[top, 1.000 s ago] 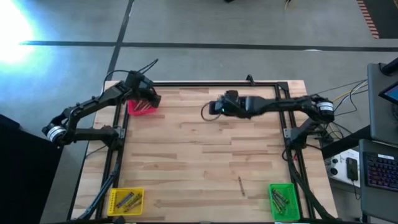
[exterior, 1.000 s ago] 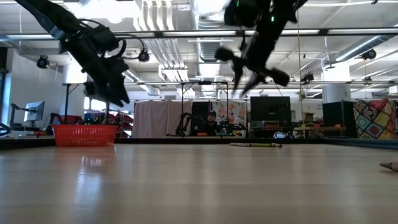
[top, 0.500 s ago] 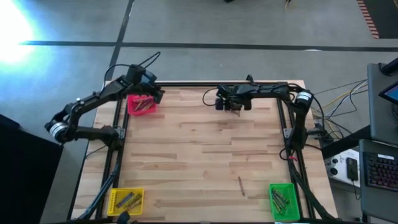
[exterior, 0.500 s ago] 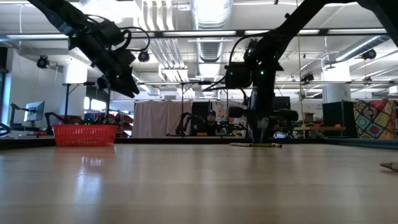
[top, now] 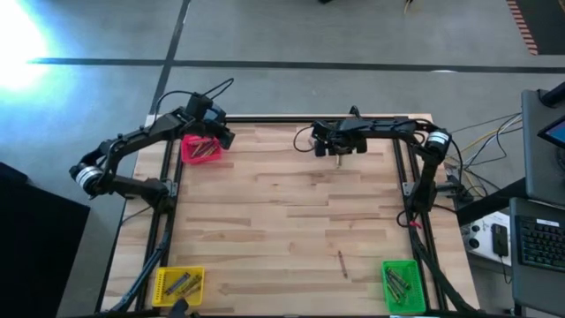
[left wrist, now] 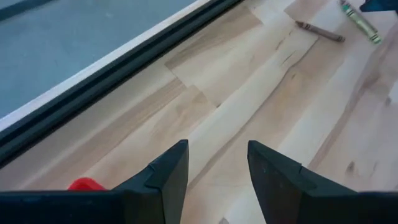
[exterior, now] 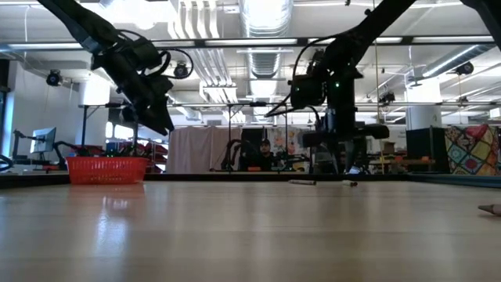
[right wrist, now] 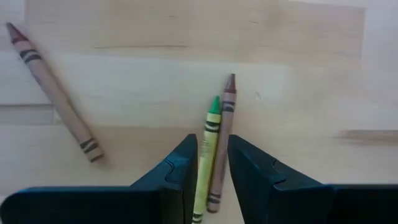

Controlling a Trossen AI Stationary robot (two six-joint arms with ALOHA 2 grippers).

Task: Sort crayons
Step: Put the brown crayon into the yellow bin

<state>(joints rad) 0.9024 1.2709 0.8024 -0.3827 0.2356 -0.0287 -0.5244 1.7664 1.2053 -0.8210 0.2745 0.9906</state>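
My right gripper (top: pixel 338 152) (right wrist: pixel 212 140) points down at the table's far edge, part open over a green crayon (right wrist: pixel 209 138) and a brown crayon (right wrist: pixel 225 118) that lie side by side on the wood. Another brown crayon (right wrist: pixel 55 93) lies loose beside them. A single crayon (top: pixel 341 261) lies near the front. My left gripper (top: pixel 221 139) (left wrist: pixel 217 146) is open and empty, up in the air beside the red bin (top: pixel 199 150), which holds crayons. My right gripper comes from above, pointing down, with its fingers across the two crayons. The left finger (right wrist: pixel 180 168) is on the green crayon's side (right wrist: pixel 203 149) and the right finger (right wrist: pixel 252 171) is on the brown crayon's side (right wrist: pixel 227 127), not yet gripping them. Both crayons lie flat on the table, their ends (exterior: pixel 301 182) showing past the fingers.
A yellow bin (top: pixel 179 284) with crayons stands at the front left corner and a green bin (top: pixel 400 284) with crayons at the front right. A black frame rail (top: pixel 265 119) runs along the far edge. The middle of the table is bare wood.
My right gripper has swung from over the table's far middle toward the far edge, tipped to point down, and settled over the two crayons. My left gripper has drifted a little toward the table's right, away from above the red bin.
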